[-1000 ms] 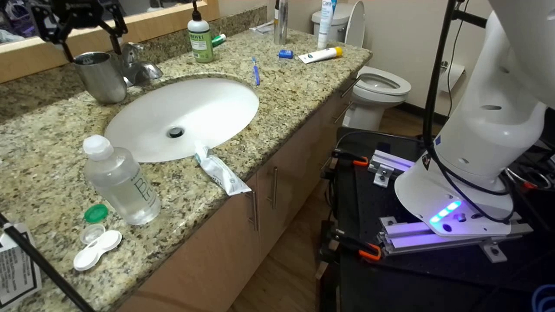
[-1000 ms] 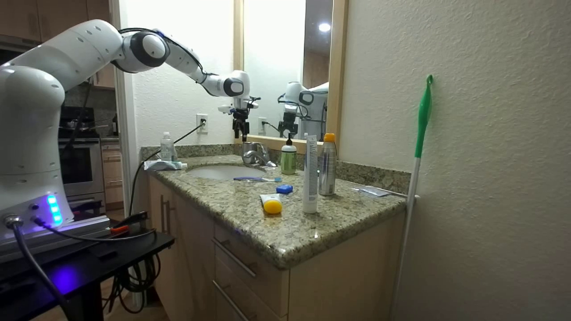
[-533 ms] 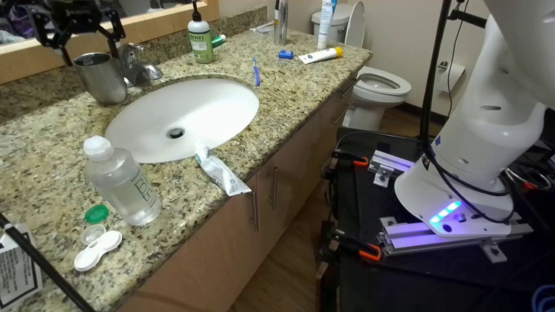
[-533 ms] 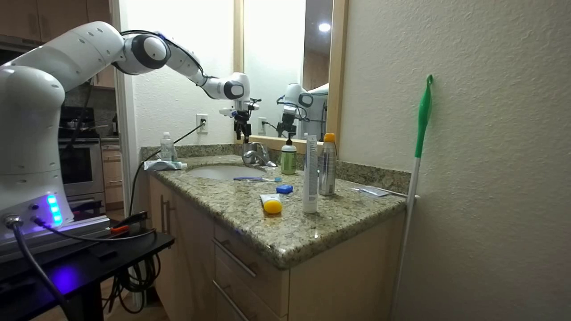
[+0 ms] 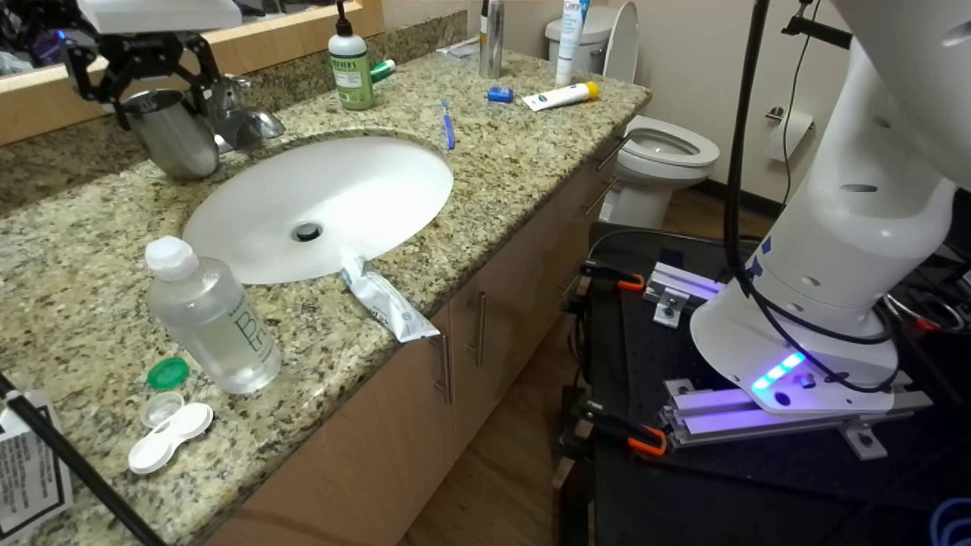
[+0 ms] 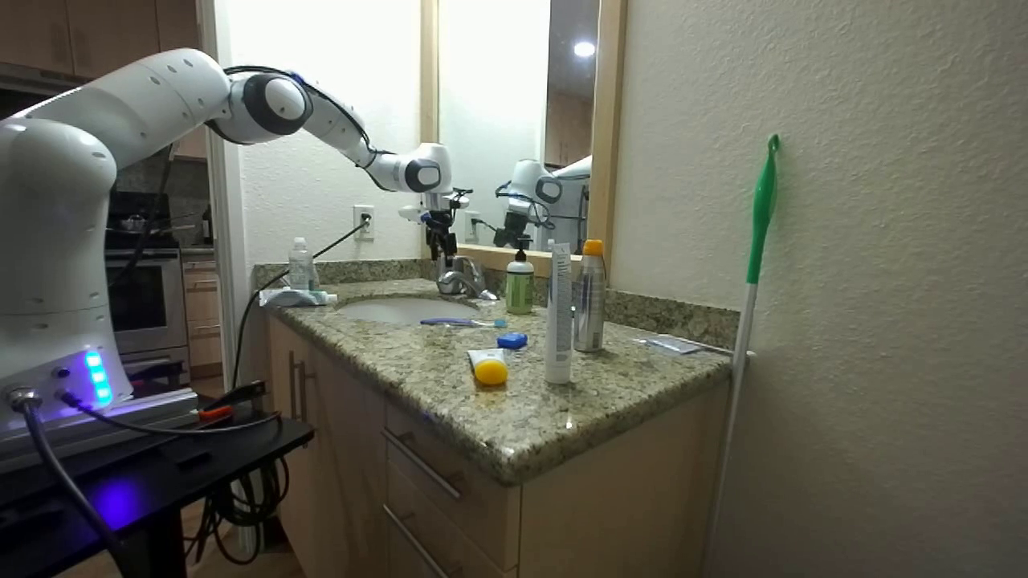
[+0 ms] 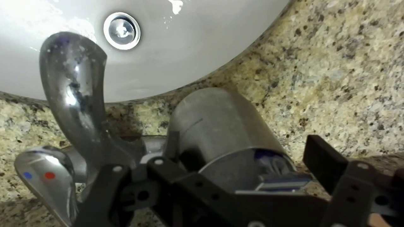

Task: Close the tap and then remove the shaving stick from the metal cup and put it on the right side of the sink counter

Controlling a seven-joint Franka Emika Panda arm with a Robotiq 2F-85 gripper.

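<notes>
The metal cup (image 5: 178, 140) stands on the sink counter (image 5: 318, 318) beside the tap (image 5: 254, 127), left of it in an exterior view. In the wrist view the tap's spout (image 7: 74, 78) reaches over the basin, and its lever handle (image 7: 47, 179) shows red and blue dots. The shaving stick (image 7: 281, 183) shows only as a blue and light striped part at the cup's rim; the rest is hidden. My gripper (image 7: 246, 154) is open over the cup's mouth. One finger is between cup and tap, close against the cup. The other finger (image 7: 325, 164) is apart from the cup.
A green soap bottle (image 5: 351, 80) stands beyond the tap. A clear bottle (image 5: 216, 318) and a white tube (image 5: 387, 303) are on the near counter. A toothbrush (image 5: 449, 129), blue box (image 5: 500, 95), yellow-capped tube (image 5: 561, 97), standing tube (image 6: 558, 321) and spray can (image 6: 589, 305) are on the far part.
My gripper has come down lower around the cup's rim and stays open. The cup has shifted and leaned slightly left in an exterior view.
</notes>
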